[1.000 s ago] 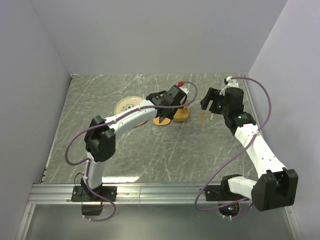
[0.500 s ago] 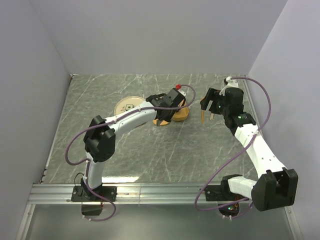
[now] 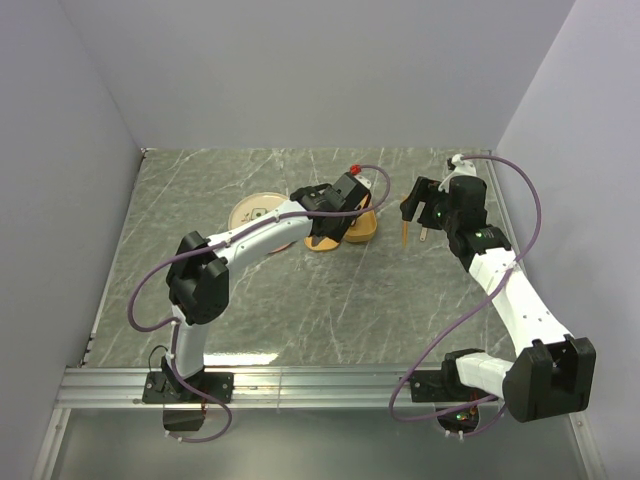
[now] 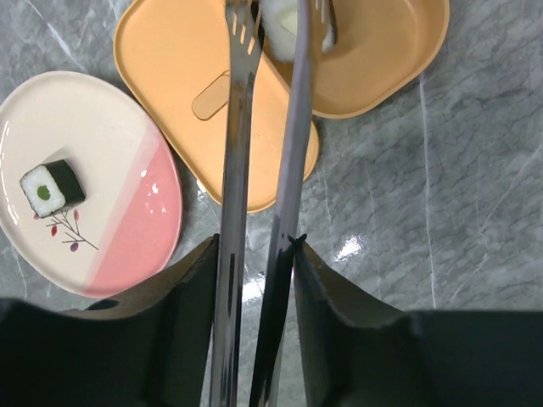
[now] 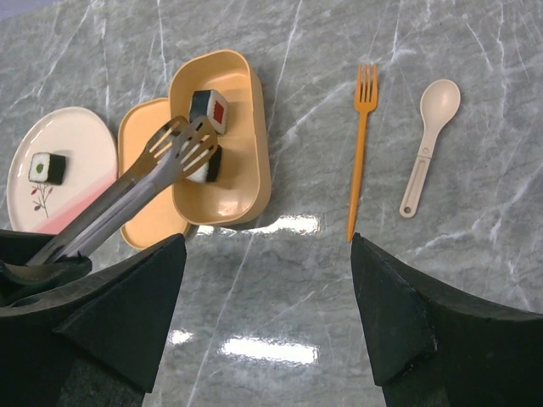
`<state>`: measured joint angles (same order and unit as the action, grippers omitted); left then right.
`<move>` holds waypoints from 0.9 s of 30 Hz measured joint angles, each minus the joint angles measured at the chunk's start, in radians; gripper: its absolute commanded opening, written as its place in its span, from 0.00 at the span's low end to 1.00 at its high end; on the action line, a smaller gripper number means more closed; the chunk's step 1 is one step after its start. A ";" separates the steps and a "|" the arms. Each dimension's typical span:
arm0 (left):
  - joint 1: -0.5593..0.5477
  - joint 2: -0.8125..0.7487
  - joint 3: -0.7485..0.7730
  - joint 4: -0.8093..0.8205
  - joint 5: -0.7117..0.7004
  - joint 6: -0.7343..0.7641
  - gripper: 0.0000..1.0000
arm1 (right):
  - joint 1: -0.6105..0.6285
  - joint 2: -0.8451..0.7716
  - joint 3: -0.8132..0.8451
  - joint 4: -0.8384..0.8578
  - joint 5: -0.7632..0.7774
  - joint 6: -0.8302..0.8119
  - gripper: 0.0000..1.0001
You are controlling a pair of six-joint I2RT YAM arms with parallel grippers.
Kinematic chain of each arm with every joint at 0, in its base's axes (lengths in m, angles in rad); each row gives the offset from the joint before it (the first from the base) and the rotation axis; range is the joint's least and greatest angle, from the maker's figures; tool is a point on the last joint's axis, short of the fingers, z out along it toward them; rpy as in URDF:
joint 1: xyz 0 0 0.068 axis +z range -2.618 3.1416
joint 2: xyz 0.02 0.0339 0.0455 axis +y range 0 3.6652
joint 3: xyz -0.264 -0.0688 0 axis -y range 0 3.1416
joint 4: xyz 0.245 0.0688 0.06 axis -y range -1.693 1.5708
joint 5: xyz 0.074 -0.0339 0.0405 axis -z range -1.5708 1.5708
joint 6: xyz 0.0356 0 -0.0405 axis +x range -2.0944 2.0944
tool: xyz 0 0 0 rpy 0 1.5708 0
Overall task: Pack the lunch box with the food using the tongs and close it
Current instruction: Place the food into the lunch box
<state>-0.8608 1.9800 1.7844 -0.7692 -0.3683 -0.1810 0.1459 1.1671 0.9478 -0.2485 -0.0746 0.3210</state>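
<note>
My left gripper (image 4: 254, 254) is partly open around the tongs (image 4: 237, 170), whose two arms run up between its fingers and out over the lunch box (image 4: 382, 59). A pale food cube (image 4: 284, 25) lies between the tong tips inside the box; whether the tips pinch it I cannot tell. The right wrist view shows that cube (image 5: 206, 165) low in the box (image 5: 242, 170), with a red-centred cube (image 5: 210, 108) behind it. The flat lid (image 4: 178, 93) lies beside the box. A green-centred cube (image 4: 52, 187) sits on the plate (image 4: 110, 237). My right gripper (image 5: 267, 254) is open and holds nothing.
An orange fork (image 5: 361, 148) and a beige spoon (image 5: 428, 140) lie on the marble right of the box, just beyond my right gripper (image 3: 415, 215). The cream-and-pink plate (image 3: 255, 210) is left of the lid. Walls close in the table on three sides.
My left wrist has shifted slightly over the box with the tongs. The right arm has not moved.
</note>
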 measured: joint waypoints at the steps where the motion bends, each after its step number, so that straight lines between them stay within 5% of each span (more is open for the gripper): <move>1: 0.000 0.000 0.000 0.000 -0.002 0.000 0.48 | 0.000 0.000 0.000 0.000 0.000 0.000 0.85; 6: 0.000 0.000 0.003 0.000 -0.004 0.000 0.55 | 0.000 0.000 0.000 0.001 0.000 0.000 0.85; 27: 0.031 0.009 0.081 0.049 0.005 -0.001 0.51 | 0.000 0.000 0.000 0.001 0.002 0.000 0.85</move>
<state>-0.8303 1.9888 1.8652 -0.7204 -0.3637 -0.1822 0.1459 1.1671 0.9478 -0.2478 -0.0727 0.3210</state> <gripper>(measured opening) 0.513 0.852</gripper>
